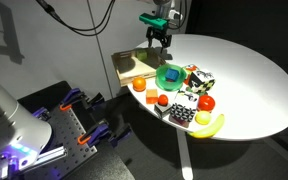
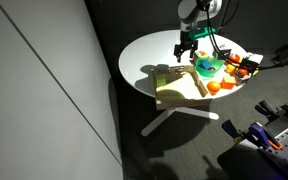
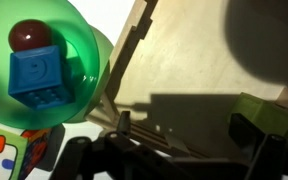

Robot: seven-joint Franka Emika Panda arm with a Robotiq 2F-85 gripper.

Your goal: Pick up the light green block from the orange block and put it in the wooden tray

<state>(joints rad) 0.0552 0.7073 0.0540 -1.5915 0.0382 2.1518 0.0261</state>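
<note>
1. The hand (image 3: 184,126) hangs well above the tray (image 3: 194,50). Its fingers are spread, with bare wood showing between them, so it grips nothing.
2. In the wrist view the light green block (image 3: 274,108) lies at 3 o'clock, well below one finger and seemingly on the tray floor. They do not touch.
3. Risk: if they touch lower down, a sideways pull or a closing finger could drag or tip the block. A straight lift looks safest.
4. At 9 o'clock the tray's rim meets the bowl (image 3: 89,45), which holds a blue block (image 3: 39,75) and a dark ball (image 3: 29,35). A swing that way at this height would pass above both.
5. The tray sits at the tabletop (image 1: 249,85) edge, so a shove could push it off. Open room lies upward, or at 3 o'clock in an exterior view, over bare tabletop.
</note>
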